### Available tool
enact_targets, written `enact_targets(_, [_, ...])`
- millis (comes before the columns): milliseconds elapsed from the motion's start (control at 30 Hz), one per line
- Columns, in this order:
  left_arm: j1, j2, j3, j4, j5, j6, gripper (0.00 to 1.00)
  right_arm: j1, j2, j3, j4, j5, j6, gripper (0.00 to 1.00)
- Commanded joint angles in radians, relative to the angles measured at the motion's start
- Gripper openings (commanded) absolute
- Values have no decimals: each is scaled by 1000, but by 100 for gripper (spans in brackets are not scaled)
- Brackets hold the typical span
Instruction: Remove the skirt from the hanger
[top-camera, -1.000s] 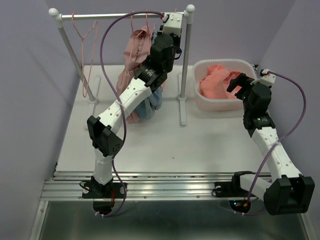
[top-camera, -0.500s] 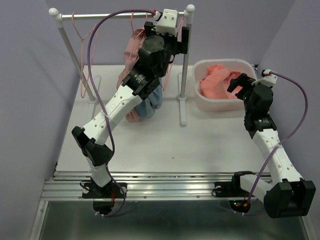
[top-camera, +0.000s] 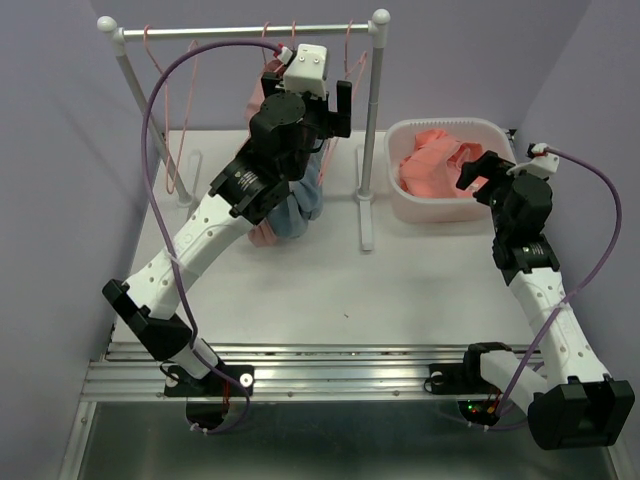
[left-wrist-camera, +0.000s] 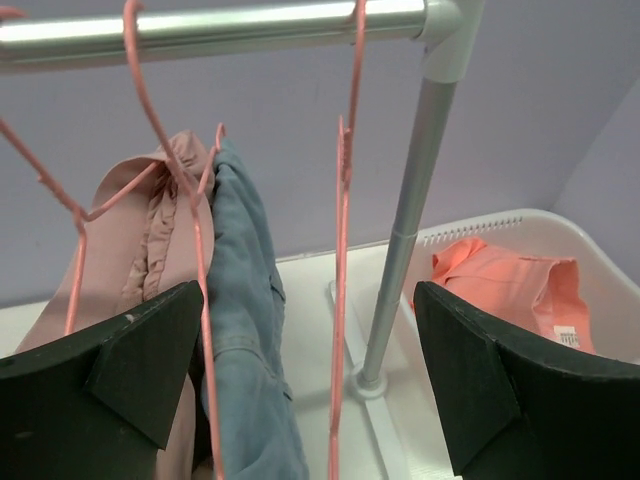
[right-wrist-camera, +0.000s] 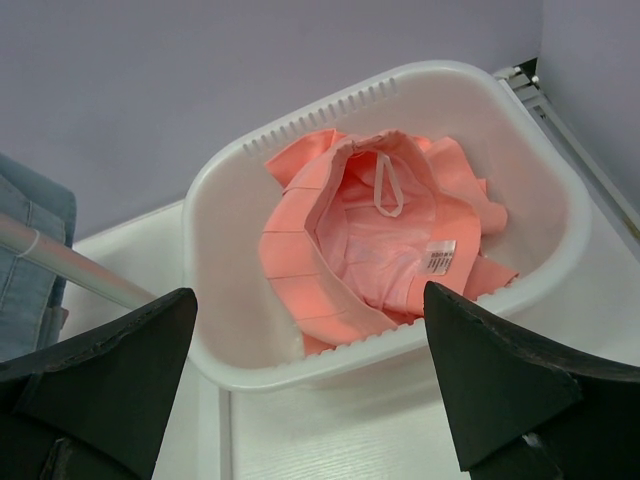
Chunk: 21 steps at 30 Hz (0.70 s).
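Observation:
A salmon skirt (right-wrist-camera: 330, 250) lies crumpled in the white basket (right-wrist-camera: 230, 170), waistband and label up; the top view shows the skirt (top-camera: 430, 160) too. A bare pink hanger (left-wrist-camera: 340, 250) hangs on the rod (left-wrist-camera: 200, 25) near the right post, also seen as the bare hanger (top-camera: 352, 60) from above. My left gripper (left-wrist-camera: 308, 300) is open just in front of it, touching nothing. It sits high by the rod, left gripper (top-camera: 307, 95). My right gripper (right-wrist-camera: 310, 300) is open and empty at the basket's near rim, right gripper (top-camera: 478, 170).
A pink garment (left-wrist-camera: 150, 240) and a blue denim one (left-wrist-camera: 240, 300) hang on hangers left of the bare one. Another bare hanger (top-camera: 165, 100) hangs at the rod's left end. The rack's right post (top-camera: 370, 130) stands between garments and basket (top-camera: 440, 125).
My left gripper has opened and drawn back leftward from the rod's right end, leaving the bare hanger on the rod. The right arm has barely moved.

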Motion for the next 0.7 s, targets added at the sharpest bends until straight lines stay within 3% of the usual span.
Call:
enact_targets(0, [50,-59,-24,-12,4,-66,99,7,-15,-3,-4,-34,4,100])
enact_targets(167, [121,-38,2,-43,83,-93,98,7,-10,-4,-4,-52,2,100])
enact_targets(300, [196,11,36,-69,165,-123,92,7,-3,-4,-6,-57,2,100])
enact_targets(667, [228,139,151,-87,193,-102,82,7,22,-1,-3,-47,-2,100])
